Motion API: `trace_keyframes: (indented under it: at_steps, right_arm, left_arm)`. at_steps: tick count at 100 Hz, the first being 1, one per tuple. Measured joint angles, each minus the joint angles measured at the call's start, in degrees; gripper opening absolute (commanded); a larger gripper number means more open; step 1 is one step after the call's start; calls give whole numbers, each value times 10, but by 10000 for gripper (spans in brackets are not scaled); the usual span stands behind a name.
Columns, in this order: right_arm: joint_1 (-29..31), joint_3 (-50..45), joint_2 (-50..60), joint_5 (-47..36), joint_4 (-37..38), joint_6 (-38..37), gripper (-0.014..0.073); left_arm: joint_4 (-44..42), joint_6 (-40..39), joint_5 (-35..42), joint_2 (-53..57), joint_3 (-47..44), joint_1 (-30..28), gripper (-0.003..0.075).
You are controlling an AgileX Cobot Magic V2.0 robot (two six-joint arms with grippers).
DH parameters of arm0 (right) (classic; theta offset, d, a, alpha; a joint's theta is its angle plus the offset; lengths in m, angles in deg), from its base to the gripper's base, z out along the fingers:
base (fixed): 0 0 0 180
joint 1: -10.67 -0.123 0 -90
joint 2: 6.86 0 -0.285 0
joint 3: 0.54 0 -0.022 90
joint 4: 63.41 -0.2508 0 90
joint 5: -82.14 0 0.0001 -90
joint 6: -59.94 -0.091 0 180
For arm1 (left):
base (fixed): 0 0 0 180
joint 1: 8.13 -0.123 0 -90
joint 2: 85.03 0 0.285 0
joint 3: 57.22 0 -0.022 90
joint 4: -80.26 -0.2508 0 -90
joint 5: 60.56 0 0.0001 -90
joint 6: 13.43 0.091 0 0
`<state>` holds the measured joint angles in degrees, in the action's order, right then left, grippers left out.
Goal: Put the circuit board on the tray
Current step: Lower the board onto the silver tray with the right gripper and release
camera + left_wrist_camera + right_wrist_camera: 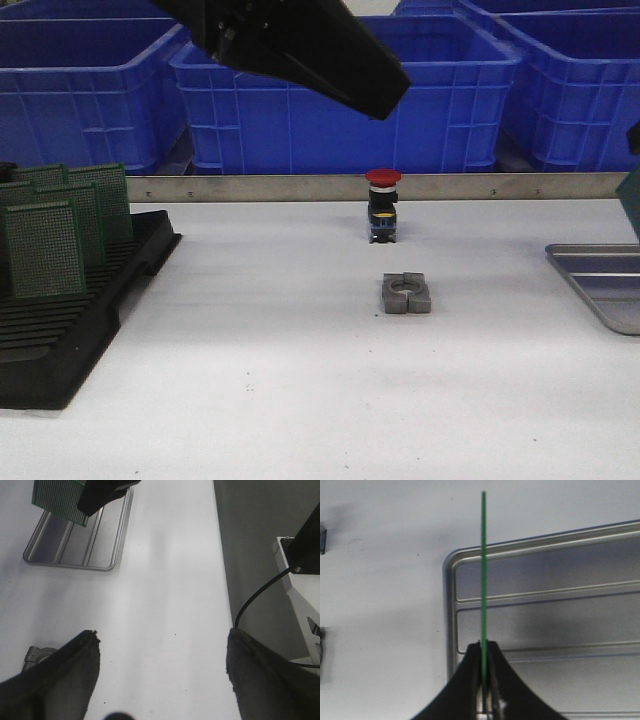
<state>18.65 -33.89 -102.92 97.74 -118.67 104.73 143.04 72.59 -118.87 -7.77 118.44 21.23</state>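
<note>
Right hand [484, 652] pinches circuit board [483, 570] edge-on above tray [451, 630].

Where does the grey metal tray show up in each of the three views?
Front view: the tray is cut off at the right edge, on the white table.
Left wrist view: the tray sits in the upper left corner, under the circuit board held by the right hand.
Right wrist view: the tray fills the right half, below the edge-on circuit board.
Shared landmark: the green circuit board over the tray's near corner.
</note>
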Motion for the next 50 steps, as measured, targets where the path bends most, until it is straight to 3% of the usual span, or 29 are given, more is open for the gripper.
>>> trace_keyframes:
  at_steps: [11,28,33,37,50]
  right_arm:
    - [0,32,-41,32,0,0,87]
    - [0,48,-68,40,9,0,536]
    - [0,48,-69,35,13,0,624]
    - [0,49,-69,31,17,0,666]
    - [0,49,-69,26,32,0,643]
  left_arm:
    - [0,0,0,-1,0,0,502]
    - [0,0,0,-1,0,0,502]
    - [0,0,0,-1,0,0,502]
    - [0,0,-1,-1,0,0,502]
    - [-2,0,-3,-1,0,-5,502]
